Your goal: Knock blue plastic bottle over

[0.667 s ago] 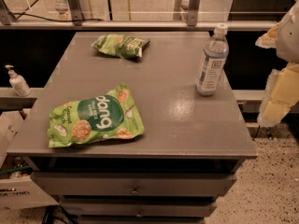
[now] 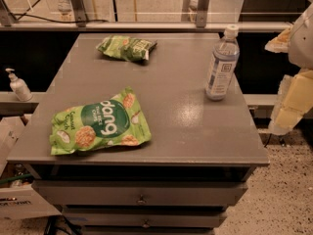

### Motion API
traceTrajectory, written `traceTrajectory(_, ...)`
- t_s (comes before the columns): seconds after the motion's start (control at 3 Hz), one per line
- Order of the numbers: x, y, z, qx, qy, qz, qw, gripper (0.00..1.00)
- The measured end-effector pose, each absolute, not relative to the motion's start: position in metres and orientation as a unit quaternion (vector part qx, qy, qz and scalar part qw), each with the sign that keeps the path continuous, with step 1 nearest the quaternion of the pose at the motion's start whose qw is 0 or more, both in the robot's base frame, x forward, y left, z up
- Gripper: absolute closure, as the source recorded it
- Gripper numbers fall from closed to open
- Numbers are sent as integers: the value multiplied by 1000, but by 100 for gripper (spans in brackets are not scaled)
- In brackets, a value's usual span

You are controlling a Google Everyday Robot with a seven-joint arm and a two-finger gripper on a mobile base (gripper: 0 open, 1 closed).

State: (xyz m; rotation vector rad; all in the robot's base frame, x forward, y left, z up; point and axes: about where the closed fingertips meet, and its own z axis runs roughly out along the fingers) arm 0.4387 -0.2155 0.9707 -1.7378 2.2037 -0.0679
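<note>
The blue plastic bottle (image 2: 222, 63) stands upright near the right edge of the grey table (image 2: 195, 126), towards the back. It is clear and bluish, with a white cap and a pale label. My gripper (image 2: 292, 101) shows as cream-yellow parts at the right edge of the camera view. It is off the table, to the right of the bottle and a little nearer than it, and it does not touch the bottle.
A large green snack bag (image 2: 99, 129) lies at the table's front left. A smaller green bag (image 2: 126, 48) lies at the back. A white pump dispenser (image 2: 18, 85) stands on a ledge to the left. Drawers are below the tabletop, and a rail runs behind.
</note>
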Motion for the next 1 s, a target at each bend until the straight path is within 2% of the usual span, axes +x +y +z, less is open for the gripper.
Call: traceTrajectory(1.0,512,-234,931,-561,776,53,283,0)
